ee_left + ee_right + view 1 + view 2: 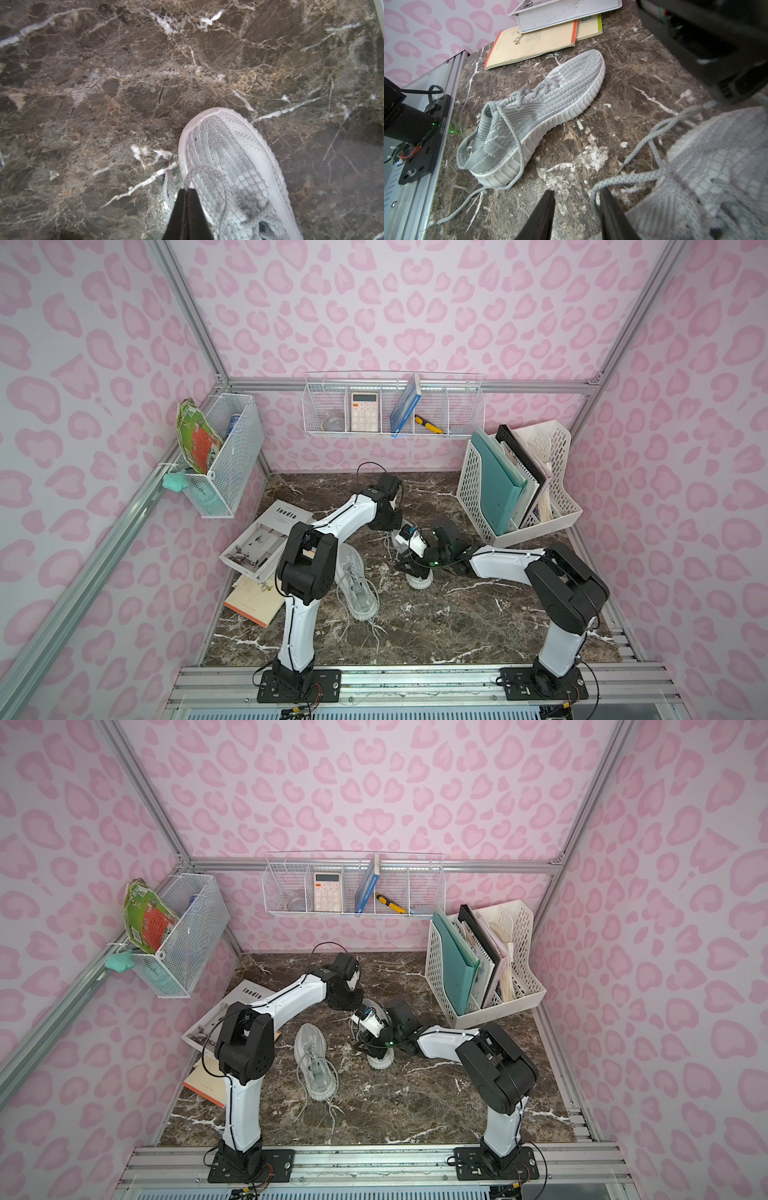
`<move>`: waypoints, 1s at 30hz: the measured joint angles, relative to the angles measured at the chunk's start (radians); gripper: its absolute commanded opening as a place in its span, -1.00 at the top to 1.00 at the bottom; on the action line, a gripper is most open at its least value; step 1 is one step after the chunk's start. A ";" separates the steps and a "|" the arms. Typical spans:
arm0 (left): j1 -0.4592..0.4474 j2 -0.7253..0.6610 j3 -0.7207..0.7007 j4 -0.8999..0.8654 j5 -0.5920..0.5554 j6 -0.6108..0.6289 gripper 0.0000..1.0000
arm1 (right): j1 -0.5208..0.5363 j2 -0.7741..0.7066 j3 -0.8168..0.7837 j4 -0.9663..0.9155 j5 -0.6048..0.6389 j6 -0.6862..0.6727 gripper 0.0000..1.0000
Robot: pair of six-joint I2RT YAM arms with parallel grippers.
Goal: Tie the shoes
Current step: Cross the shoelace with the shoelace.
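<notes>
One grey knit shoe (357, 585) (529, 112) lies unlaced on the marble, its laces trailing toward the front edge. The second shoe (228, 155) (716, 155) sits under both grippers, so in both top views only its ribbed heel (419, 581) (380, 1060) and a little of its toe show. My left gripper (187, 190) is over that shoe's toe side, shut, with two strands of its lace (168, 187) meeting at the fingertips. My right gripper (577, 190) is open beside the same shoe; a lace loop (623, 178) hangs round one finger (606, 199) and nothing is between the fingers.
A stack of books (266, 539) and an orange-edged booklet (253, 599) lie left of the shoes. A white file organizer (519, 485) stands at the back right. Wire baskets (395, 406) hang on the walls. The left arm's base (415, 124) is near the first shoe's heel.
</notes>
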 measured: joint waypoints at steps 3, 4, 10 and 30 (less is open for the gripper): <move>0.004 0.003 0.005 0.002 0.000 -0.005 0.52 | 0.000 -0.005 0.000 -0.004 0.003 -0.007 0.19; 0.005 0.003 0.005 0.003 0.000 -0.004 0.46 | 0.000 -0.008 0.000 -0.006 0.004 -0.010 0.19; 0.018 0.003 0.011 0.008 0.008 -0.004 0.23 | -0.003 -0.026 -0.005 -0.018 0.006 -0.017 0.15; 0.043 -0.196 -0.218 0.090 0.080 -0.037 -0.18 | -0.051 -0.055 -0.034 0.045 -0.049 0.039 -0.25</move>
